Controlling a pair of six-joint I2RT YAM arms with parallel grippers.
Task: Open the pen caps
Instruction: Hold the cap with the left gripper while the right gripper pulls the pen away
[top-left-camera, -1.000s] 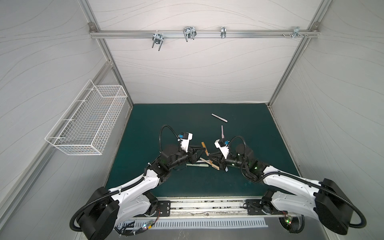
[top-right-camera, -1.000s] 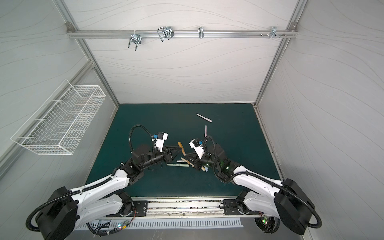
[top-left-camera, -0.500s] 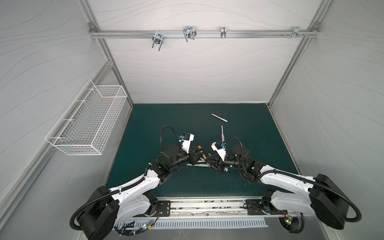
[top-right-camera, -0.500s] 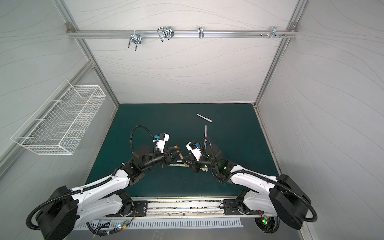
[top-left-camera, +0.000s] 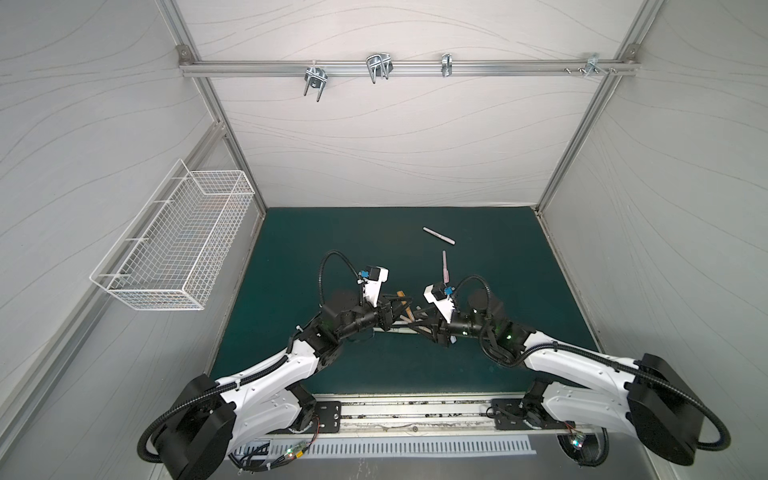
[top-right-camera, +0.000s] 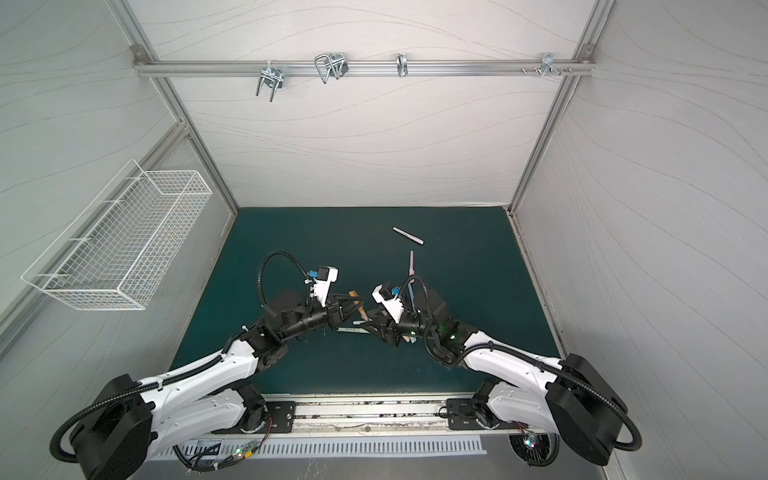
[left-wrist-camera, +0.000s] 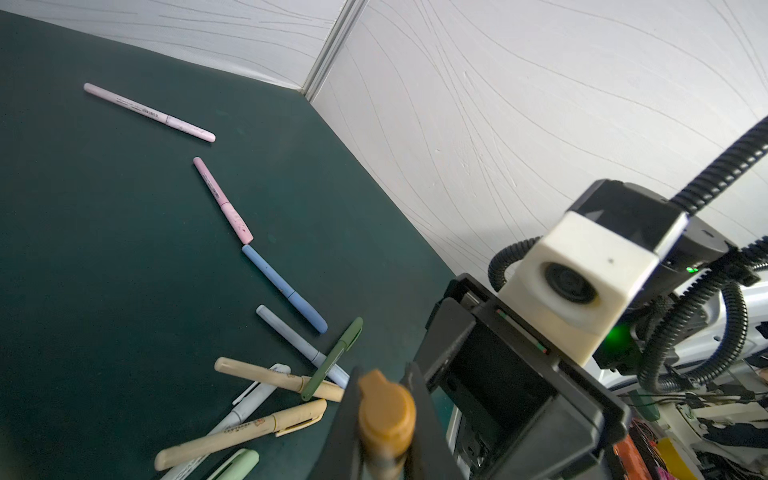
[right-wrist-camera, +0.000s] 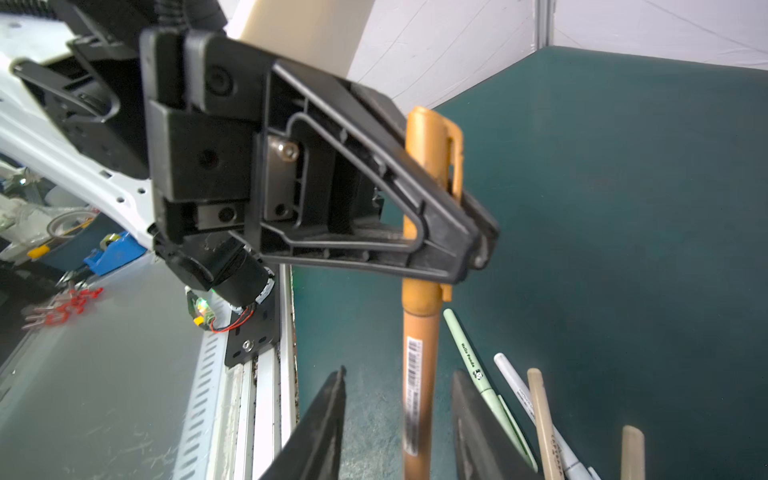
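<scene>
L jaws clamped cap (right-wrist-camera: 422, 137), R released.

green pen (right-wrist-camera: 471, 357): "hello panda" beside small panda mark. brown pen (right-wrist-camera: 419, 361): barcode, digits unreadable. tan pen (left-wrist-camera: 245, 432): print too blurred to read.

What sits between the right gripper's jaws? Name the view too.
The orange pen, with a gap to each jaw, in the right wrist view. The left gripper clamps its cap.
</scene>
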